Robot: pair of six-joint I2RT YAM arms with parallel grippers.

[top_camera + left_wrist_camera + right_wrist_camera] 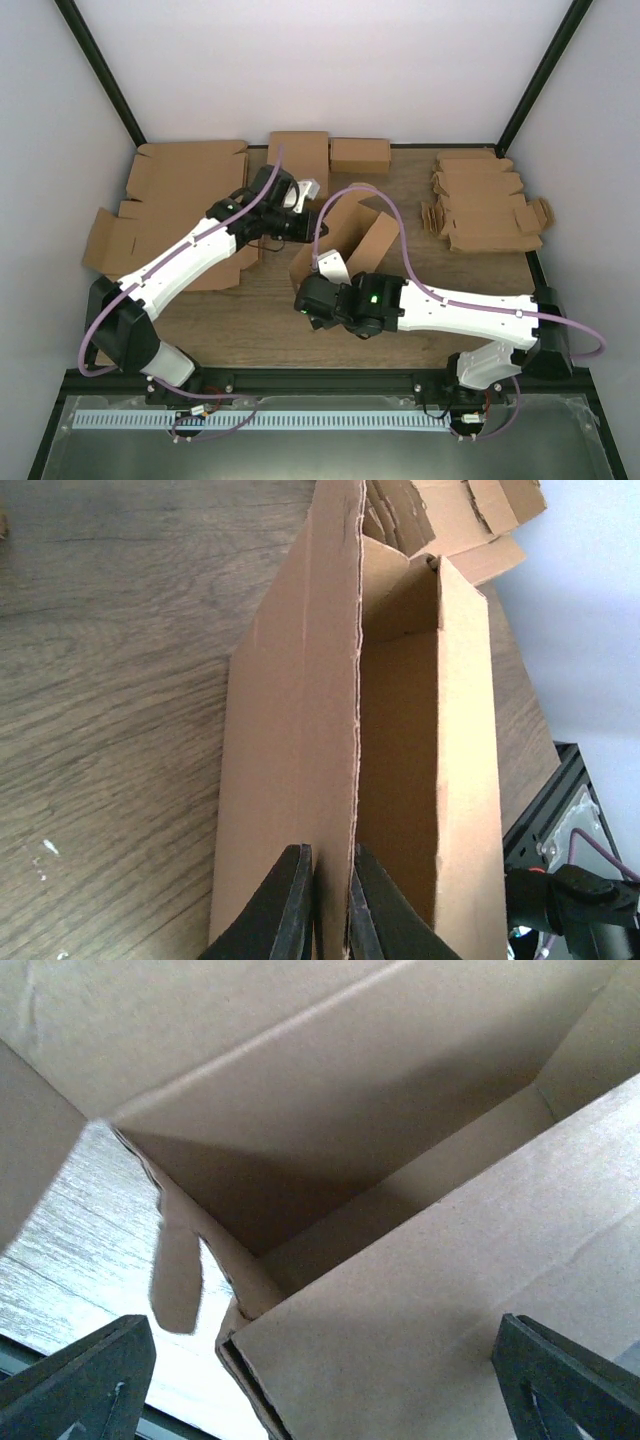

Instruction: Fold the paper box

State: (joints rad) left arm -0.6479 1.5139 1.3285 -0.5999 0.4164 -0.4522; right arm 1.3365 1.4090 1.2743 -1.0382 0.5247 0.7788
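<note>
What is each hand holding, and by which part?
The left hand pinches the paper box by an upright wall's edge; the right hand is open, holding nothing.

I'm looking into a robot lab cell: white walls [330, 60], black frame posts [102, 70], two arms [180, 265] bolted to a desk [250, 330].

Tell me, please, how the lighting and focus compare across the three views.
Top external: even light, sharp throughout. Left wrist: paper box crisp, pale wall bright and featureless. Right wrist: table washed out by glare, box interior shadowed, a tab blurred.
</note>
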